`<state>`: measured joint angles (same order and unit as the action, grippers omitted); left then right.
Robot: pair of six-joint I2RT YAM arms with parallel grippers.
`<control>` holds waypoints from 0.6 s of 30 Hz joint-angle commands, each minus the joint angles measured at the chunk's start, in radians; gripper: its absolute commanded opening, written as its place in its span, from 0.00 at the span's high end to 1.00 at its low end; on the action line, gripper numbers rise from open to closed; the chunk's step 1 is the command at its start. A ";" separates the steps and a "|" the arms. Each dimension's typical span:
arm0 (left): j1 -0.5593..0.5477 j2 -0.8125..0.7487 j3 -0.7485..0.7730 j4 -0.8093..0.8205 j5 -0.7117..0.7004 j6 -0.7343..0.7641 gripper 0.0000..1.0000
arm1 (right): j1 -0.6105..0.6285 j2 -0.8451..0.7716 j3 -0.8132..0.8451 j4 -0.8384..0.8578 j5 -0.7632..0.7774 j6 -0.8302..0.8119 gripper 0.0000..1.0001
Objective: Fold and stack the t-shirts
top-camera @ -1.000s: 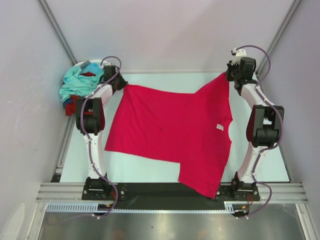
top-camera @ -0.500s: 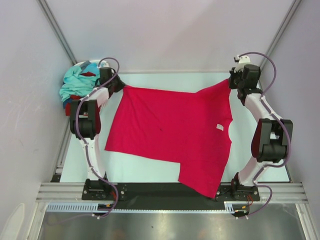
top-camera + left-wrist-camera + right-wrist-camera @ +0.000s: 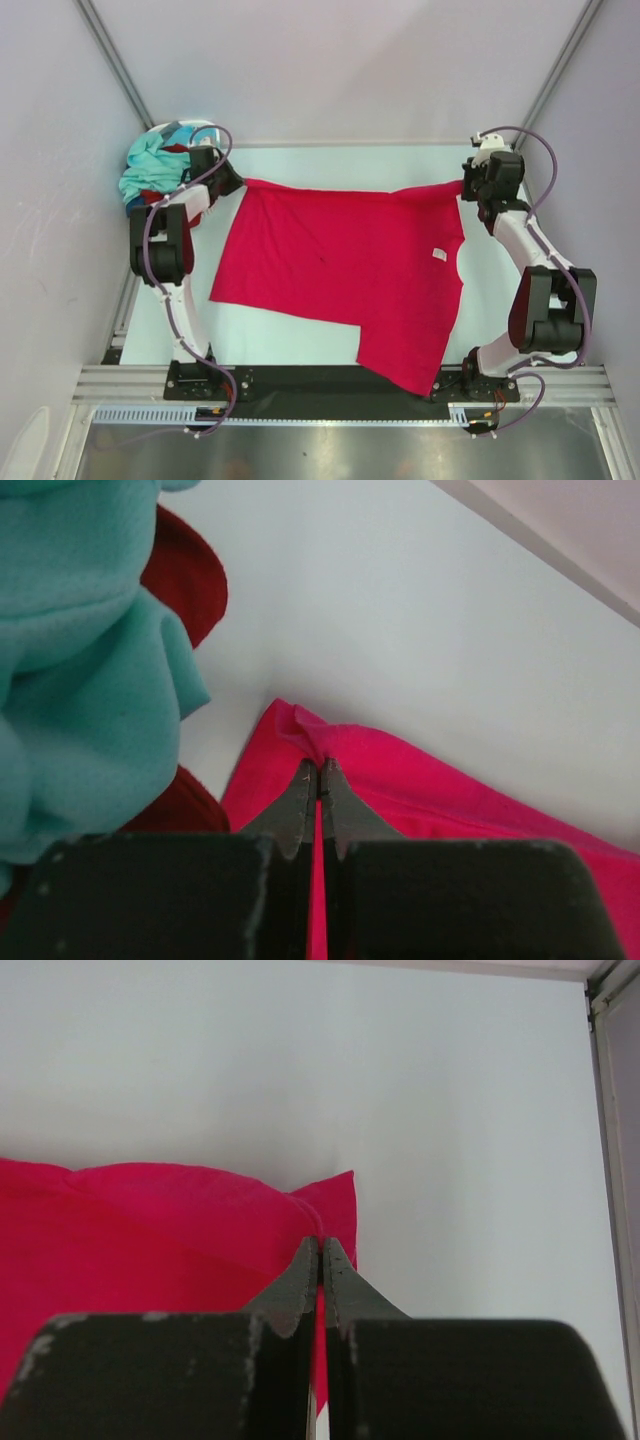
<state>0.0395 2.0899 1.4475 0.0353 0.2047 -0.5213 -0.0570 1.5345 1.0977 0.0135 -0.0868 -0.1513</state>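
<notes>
The pink shirt [image 3: 340, 270] lay spread across the table [image 3: 330, 158] with its collar to the right, its far edge pulled into a nearly straight line between the two arms. The left gripper [image 3: 318, 772] was pinched tight on the far left corner of the cloth, just beside the heap where a teal shirt [image 3: 80, 660] lay over a maroon shirt [image 3: 192, 582]. The right gripper [image 3: 320, 1250] was clamped the same way on the far right corner, probably a sleeve tip. This looked like the first fold under way: the shirt's far edge was being carried over toward the near side. The near right part trailed over the dark front rail [image 3: 300, 380], and the near left edge ran slanted. The next move likely called for carrying the taut edge further toward the near side and laying it over the rest of the shirt.
</notes>
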 commanded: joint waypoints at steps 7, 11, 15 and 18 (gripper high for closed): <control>0.025 -0.132 -0.119 0.058 0.044 0.047 1.00 | -0.007 -0.166 -0.093 -0.050 0.047 0.030 1.00; 0.026 -0.156 -0.151 0.057 0.053 0.055 1.00 | -0.007 -0.200 -0.134 -0.072 0.047 0.038 1.00; 0.026 -0.194 -0.202 0.057 0.042 0.056 1.00 | -0.006 -0.235 -0.163 -0.080 0.027 0.059 1.00; 0.026 -0.221 -0.228 0.054 0.041 0.063 1.00 | -0.004 -0.257 -0.170 -0.102 0.016 0.071 1.00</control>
<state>0.0555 1.9572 1.2495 0.0505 0.2398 -0.4923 -0.0578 1.3323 0.9318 -0.0753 -0.0620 -0.1040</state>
